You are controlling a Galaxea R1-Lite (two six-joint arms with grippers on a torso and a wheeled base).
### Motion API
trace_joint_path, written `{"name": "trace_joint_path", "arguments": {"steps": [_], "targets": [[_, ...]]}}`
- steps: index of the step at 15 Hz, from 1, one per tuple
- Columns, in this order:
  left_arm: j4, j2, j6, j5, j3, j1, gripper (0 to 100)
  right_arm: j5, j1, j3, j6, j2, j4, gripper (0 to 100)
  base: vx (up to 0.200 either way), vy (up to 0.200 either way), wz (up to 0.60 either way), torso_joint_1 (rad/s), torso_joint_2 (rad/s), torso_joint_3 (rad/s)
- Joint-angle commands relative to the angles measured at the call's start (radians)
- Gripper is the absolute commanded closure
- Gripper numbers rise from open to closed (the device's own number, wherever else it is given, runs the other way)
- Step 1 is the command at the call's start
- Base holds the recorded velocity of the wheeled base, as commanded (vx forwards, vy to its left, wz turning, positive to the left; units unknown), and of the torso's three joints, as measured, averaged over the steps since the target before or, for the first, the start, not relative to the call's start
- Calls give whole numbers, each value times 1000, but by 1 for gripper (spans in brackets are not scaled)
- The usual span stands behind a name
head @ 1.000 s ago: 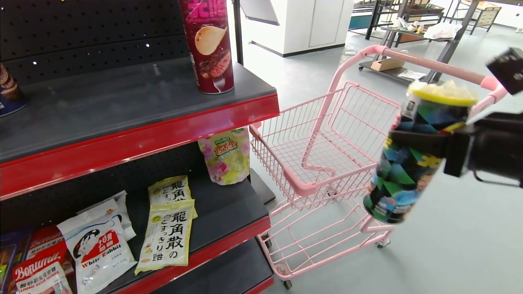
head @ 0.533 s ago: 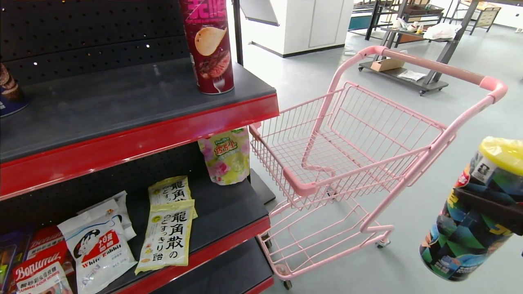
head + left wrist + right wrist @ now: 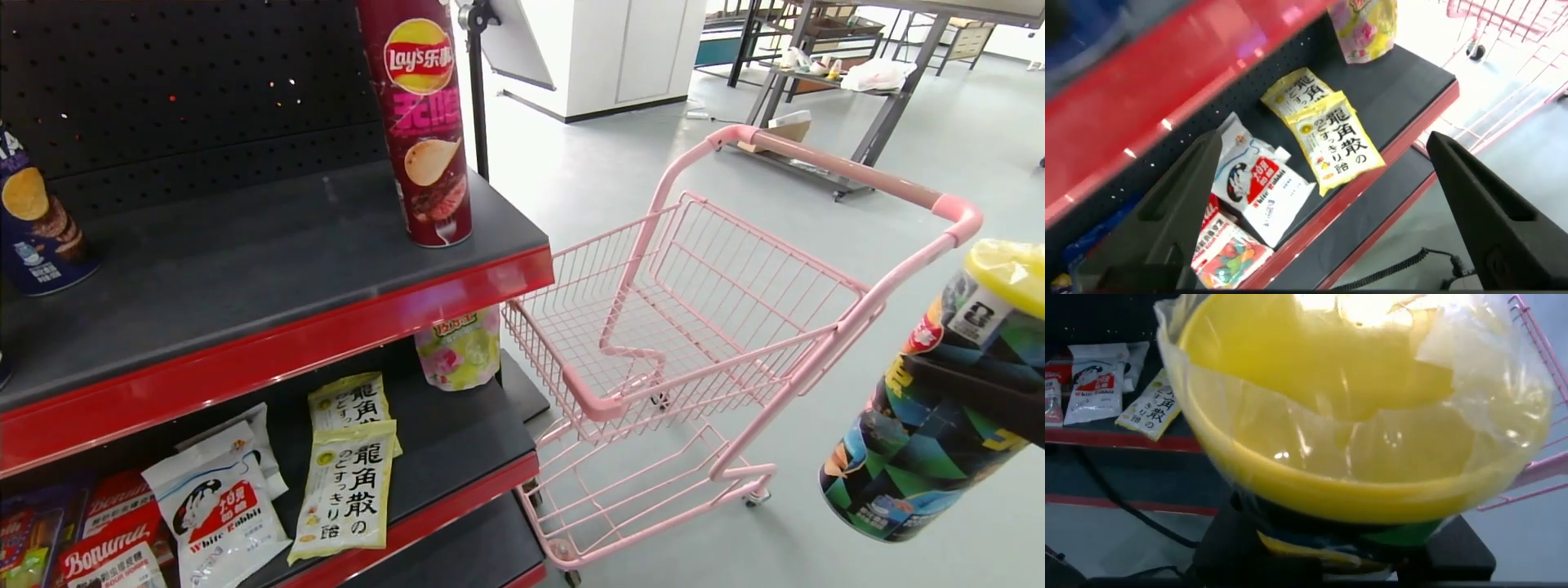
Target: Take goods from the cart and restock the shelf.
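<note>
Fingers point(image 3: 963, 385) of the right gripper point(image 3: 992, 400) were clamped across the middle of a multicoloured chip can point(image 3: 906, 457), which hung in the air at the robot's right, outside the pink cart point(image 3: 596, 404) and just beyond its handle point(image 3: 849, 171). The can's long axis was tilted, with the yellow lid point(image 3: 1347, 457) uppermost and leaning right, and the base down toward the cart. The cart's basket looked bare, so I judged this can the item in hand. The shelf point(image 3: 326, 318) lay to the robot's left of the can, with the cart between them. Its upper board point(image 3: 245, 253) carried a maroon can point(image 3: 429, 131) upright near the right-hand end and a blue can point(image 3: 33, 220) far to the left. The gap between them seemed the likely spot. Reaching it would mean carrying the can leftward past the cart and righting it so the base met the board flat. On the left gripper point(image 3: 1327, 192) the fingers point(image 3: 1167, 220) stood apart, holding nothing, before the lower board point(image 3: 457, 425) where candy packets point(image 3: 1327, 139) lay. That arm was nearer the shelf, but the right arm had the load.
</note>
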Motion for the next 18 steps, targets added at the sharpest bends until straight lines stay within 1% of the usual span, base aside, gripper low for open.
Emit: {"name": "trace_joint_path", "arguments": {"steps": [1,5,7,8,10,11,13,16,18], "targets": [[1,4,0,-1,-10,0,0,7,0,-22,-4,53,-3,100,0,0,0,139,-505,-373],[1,35,8,-1,-36,0,0,8,2,-31,-19,85,-7,100,0,0,0,168,-526,-375],[1,72,48,10,-70,3,0,8,2,-32,-22,99,-7,100,0,0,0,183,-559,-373],[1,87,59,25,-85,3,0,7,2,-31,-27,105,-7,100,0,0,0,193,-569,-378],[1,93,71,28,-90,3,0,3,0,-26,-48,119,-7,100,0,0,0,173,-503,-325],[1,92,72,29,-90,3,0,7,0,-26,-51,119,-7,100,-200,0,0,80,-227,-149],[1,90,72,60,-87,4,0,3,0,-19,-53,119,-7,100,-200,0,0,53,-90,-58],[1,86,72,59,-80,4,0,3,2,-16,-53,119,-6,100,-200,0,0,9,-22,-14],[1,82,72,59,-76,4,0,0,2,-16,-53,115,-3,100,0,0,0,0,0,0]]}}
